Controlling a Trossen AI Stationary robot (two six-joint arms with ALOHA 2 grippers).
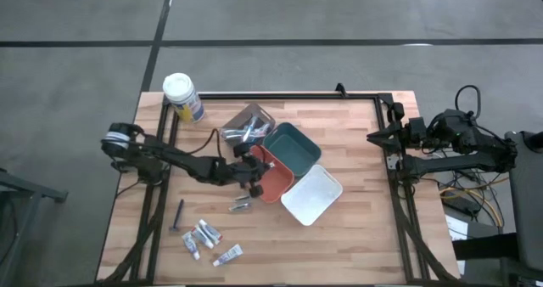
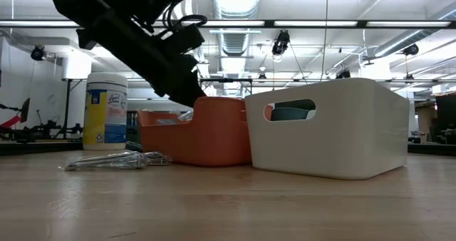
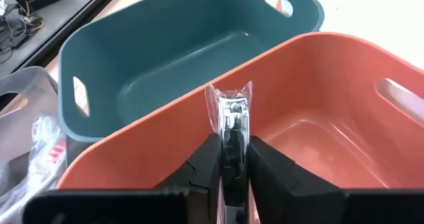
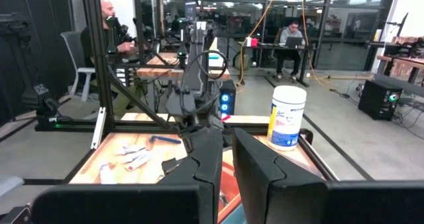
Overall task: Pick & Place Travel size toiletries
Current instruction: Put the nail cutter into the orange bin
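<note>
Closest in, your left gripper (image 3: 233,159) was pinched nearly closed on 1 slim wrapped item (image 3: 232,114), a shiny metal piece in clear plastic, standing up between the fingers (image 3: 278,168). It hung right over the inside of the orange tray (image 3: 331,128), so you were at the placing step, carry done, drop not yet made. Next you needed to part the fingers so the piece fell inside, not on the edge. Beyond sat the teal tray (image 3: 165,45), nothing visible in it. Out on the table, the other toiletries waited: a loose wrapped piece (image 1: 240,204), a dark handled stick (image 1: 178,215) and the small tubes (image 1: 206,240). Farthest off, your right gripper (image 1: 377,137) was parked at the right table edge, fingers a little apart, holding nothing.
</note>
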